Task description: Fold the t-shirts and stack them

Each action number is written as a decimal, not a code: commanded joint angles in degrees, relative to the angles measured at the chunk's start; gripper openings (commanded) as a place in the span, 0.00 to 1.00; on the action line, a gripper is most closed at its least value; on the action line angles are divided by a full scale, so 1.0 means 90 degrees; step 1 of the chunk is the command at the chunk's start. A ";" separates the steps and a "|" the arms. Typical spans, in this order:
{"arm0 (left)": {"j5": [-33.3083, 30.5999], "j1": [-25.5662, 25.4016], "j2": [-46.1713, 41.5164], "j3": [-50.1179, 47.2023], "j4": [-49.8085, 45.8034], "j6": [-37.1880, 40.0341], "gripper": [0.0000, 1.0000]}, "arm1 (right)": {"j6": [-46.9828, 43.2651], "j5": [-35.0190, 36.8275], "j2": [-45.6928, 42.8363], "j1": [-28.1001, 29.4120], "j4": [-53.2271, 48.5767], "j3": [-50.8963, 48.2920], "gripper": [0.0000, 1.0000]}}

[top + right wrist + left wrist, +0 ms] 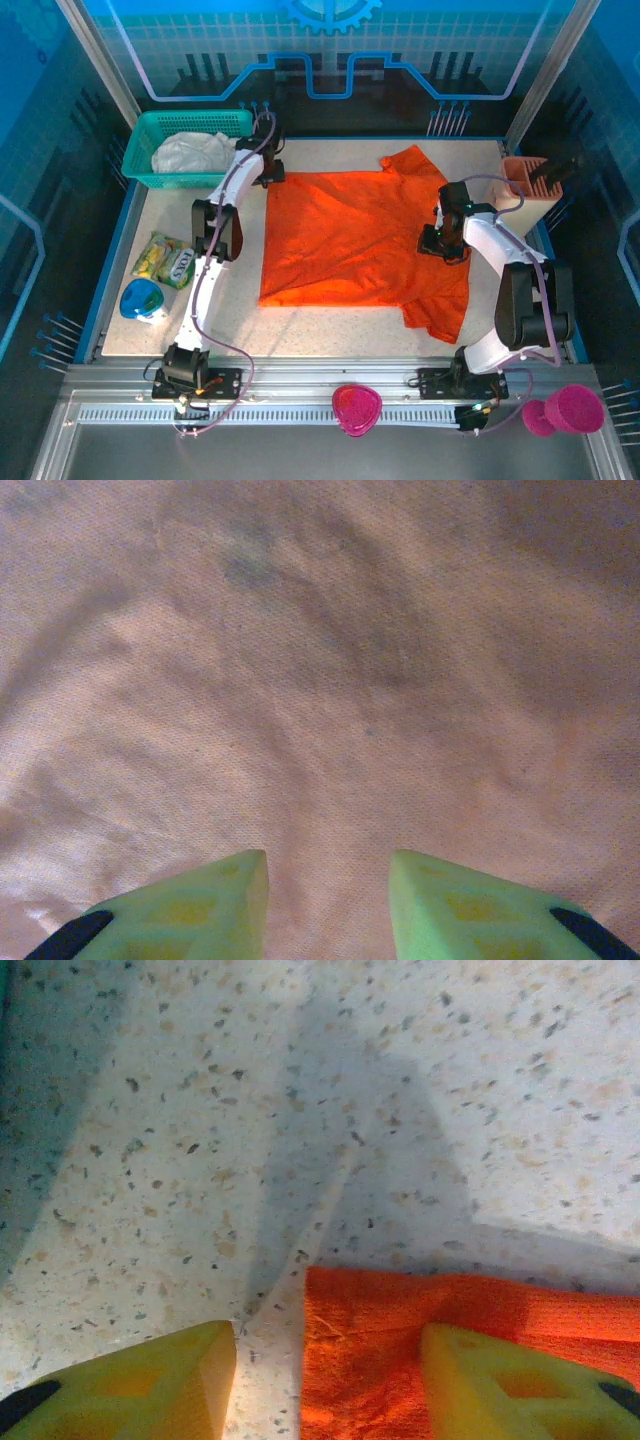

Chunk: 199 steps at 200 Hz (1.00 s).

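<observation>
Orange tee [350, 235] lies spread flat across the middle of the speckled bench [160, 220], with one sleeve at its far right and the other at its near right. White tee [192, 152] sits bunched in the teal basket [150, 125] at the bench's far left corner. Left gripper [328, 1360] is at the orange tee's far left corner, fingers apart, one over bare bench and one over the cloth edge. Right gripper [328, 872] is low over the tee's right side, fingers apart above the cloth.
</observation>
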 commanded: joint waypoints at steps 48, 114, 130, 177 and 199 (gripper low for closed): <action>0.0614 0.0020 0.0474 0.0376 -0.0582 -0.0476 0.48 | -0.0051 -0.0162 -0.0037 0.0072 -0.0157 -0.0011 0.37; 0.0410 0.0020 0.0488 0.0371 -0.0673 -0.0614 0.16 | -0.0098 -0.0160 -0.0202 0.0077 -0.0108 -0.0169 0.37; 0.0370 0.0010 0.0417 0.0299 -0.0564 -0.0614 0.01 | -0.0135 -0.0189 -0.0206 0.0067 -0.0085 -0.0150 0.37; 0.0654 -0.0090 -0.0199 -0.0586 0.0186 -0.0512 0.00 | -0.0367 -0.0188 -0.0034 -0.0133 -0.0035 0.0553 0.45; 0.0703 -0.0246 -0.0470 -0.0663 0.0245 -0.0343 0.00 | -0.0471 -0.0338 0.0324 -0.0356 0.0125 0.1192 0.48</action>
